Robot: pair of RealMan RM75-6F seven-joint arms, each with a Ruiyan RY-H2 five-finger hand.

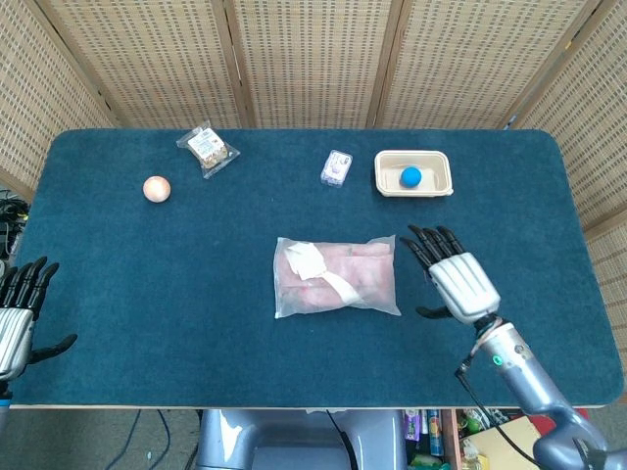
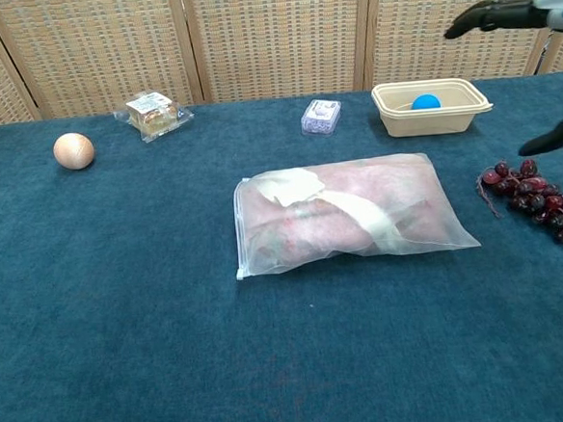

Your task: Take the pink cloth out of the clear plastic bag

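Note:
A clear plastic bag lies flat in the middle of the blue table, with the pink cloth folded inside it and a pale strip across it. My right hand hovers open above the table just right of the bag, fingers spread, over the grapes. My left hand stays open at the table's near left edge, holding nothing; the chest view does not show it.
Dark grapes lie right of the bag, hidden by my right hand in the head view. At the back stand a beige tray with a blue ball, a small packet, a wrapped snack and an orange ball.

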